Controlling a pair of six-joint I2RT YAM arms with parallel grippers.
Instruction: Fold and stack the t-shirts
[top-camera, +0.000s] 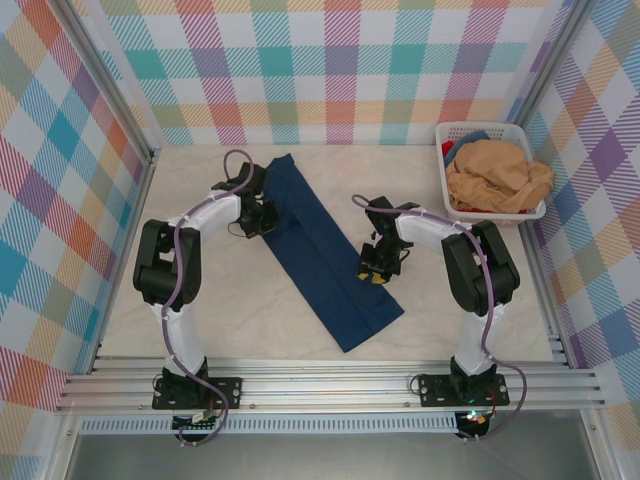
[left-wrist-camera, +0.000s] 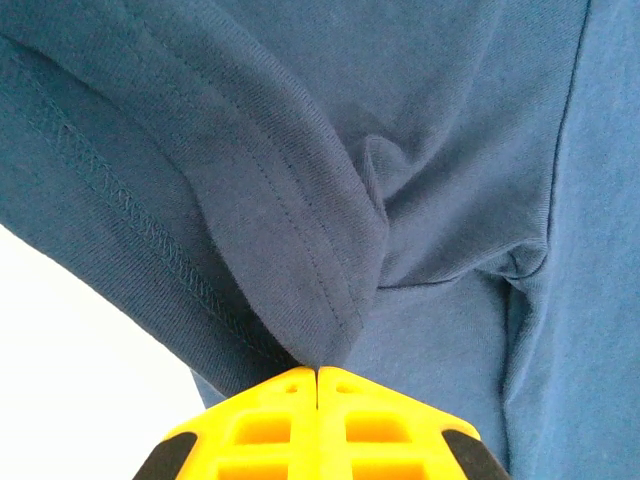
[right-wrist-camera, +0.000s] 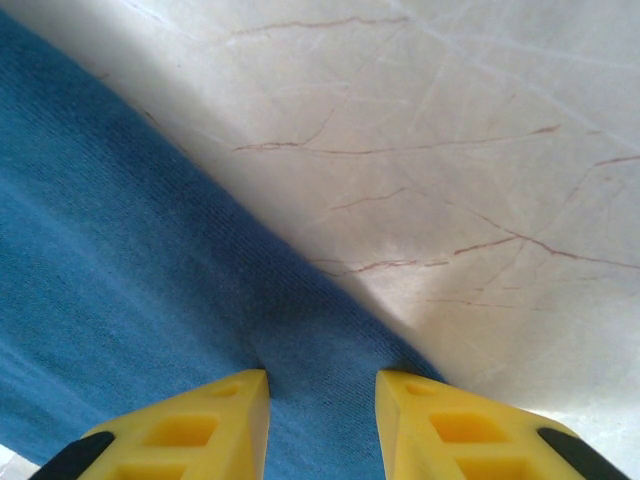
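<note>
Item: dark navy t-shirt, laid as a long narrow strip, diagonally on the bench between the two arms. The second item, a tan-orange t-shirt, is heaped unfolded in the white basket at the far right corner. Hazards, as judged: the hem is caught at the very tips of the left jaws, so it may be pulled free once the cloth is lifted or drawn across. Only the upper layers may be taken, in which case the strip would be opened out rather than folded over. With one side gripped and the other not, the strip may be dragged or twisted, and a skewed fold produced. Left jaws: at the strip's far end on its left edge, brought fully together, yellow fingertips meeting, a folded hem of the navy cloth clamped at their tip. Right jaws: at the right edge near the strip's near end, held partly apart, fingertips set down astride the cloth's edge. Navy fabric is seen lying between them and nothing is clamped.
</note>
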